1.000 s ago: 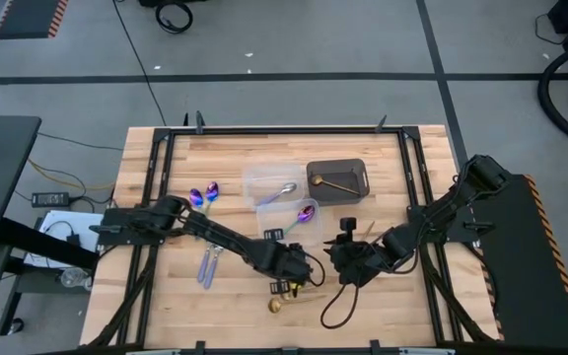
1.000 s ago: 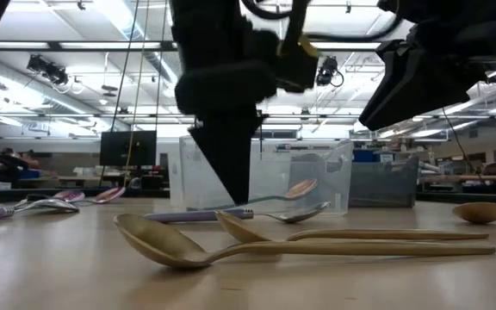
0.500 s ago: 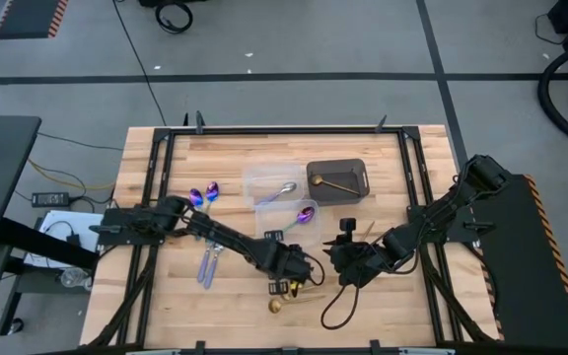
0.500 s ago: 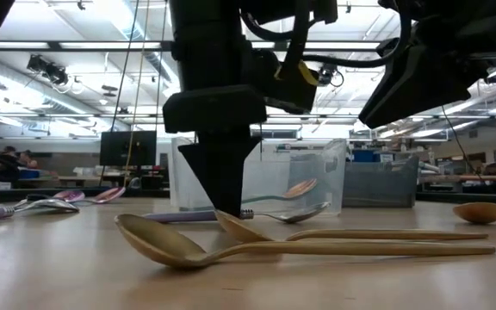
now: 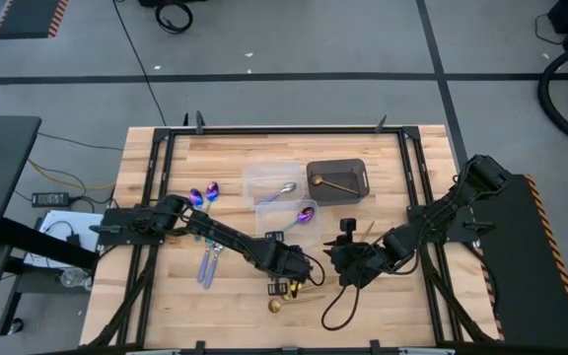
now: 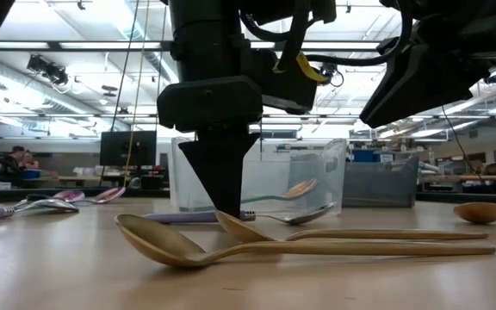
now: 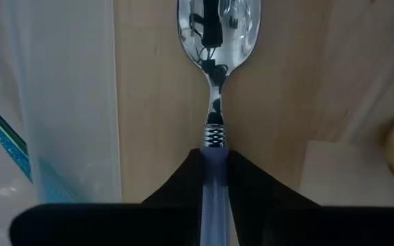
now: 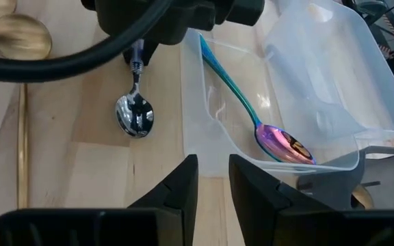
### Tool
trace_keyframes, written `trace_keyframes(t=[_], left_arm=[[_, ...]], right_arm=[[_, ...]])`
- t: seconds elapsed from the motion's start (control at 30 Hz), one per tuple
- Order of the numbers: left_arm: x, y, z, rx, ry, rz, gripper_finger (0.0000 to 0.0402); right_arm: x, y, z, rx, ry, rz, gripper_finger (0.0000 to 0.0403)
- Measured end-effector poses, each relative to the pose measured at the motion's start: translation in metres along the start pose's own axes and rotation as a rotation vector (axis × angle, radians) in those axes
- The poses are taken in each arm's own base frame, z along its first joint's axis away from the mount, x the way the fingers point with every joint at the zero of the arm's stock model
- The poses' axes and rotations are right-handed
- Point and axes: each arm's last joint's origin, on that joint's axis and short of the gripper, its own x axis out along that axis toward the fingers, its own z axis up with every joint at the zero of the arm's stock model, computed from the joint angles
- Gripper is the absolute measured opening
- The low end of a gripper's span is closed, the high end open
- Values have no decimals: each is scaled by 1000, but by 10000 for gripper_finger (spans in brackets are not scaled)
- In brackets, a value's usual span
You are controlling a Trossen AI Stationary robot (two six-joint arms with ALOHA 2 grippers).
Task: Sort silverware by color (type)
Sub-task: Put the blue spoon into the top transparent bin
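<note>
A silver spoon (image 7: 219, 27) with a pale blue handle lies flat on the wood beside a clear tub (image 8: 334, 82). My left gripper (image 7: 215, 171) stands over its handle, shut on it; the high view shows this gripper (image 5: 289, 271) near the table's front middle. My right gripper (image 8: 213, 184) hovers just right of it (image 5: 346, 258), fingers a little apart with nothing between them. Two gold spoons (image 6: 231, 245) lie on the table in front. An iridescent purple spoon with a teal handle (image 8: 279, 140) leans inside the clear tub. My left gripper pinches the silver spoon's pale blue handle (image 7: 215, 158) between its two fingers, just behind the ribbed collar at the neck. The fingers come from above, pointing steeply down, one on each side of the handle. The spoon lies flat on the table, its bowl up.
A second clear tub (image 5: 269, 182) holds a silver spoon. A dark tub (image 5: 338, 180) at the back holds a gold spoon. Purple spoons (image 5: 205, 195) and blue-handled utensils (image 5: 208, 264) lie at the left. A gold spoon bowl (image 6: 480, 211) rests at the right.
My left gripper has come down a little over the silver spoon's handle, its fingertips now at the table. The spoons have not moved.
</note>
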Motion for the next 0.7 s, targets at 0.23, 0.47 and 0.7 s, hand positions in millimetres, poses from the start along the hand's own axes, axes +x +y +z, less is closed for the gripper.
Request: trace_keyframes(t=[0.23,0.47,0.7], left_arm=[[-8,2,2,3,18,25,51],[-19,5,2,15,70,51,51],[-43,6,10,32,19,30,51]], right_arm=[[0,0,0,-1,0,-4,91],[0,-1,-4,-12,31,-12,91],[-3,-8,-16,-9,125,-91,91]])
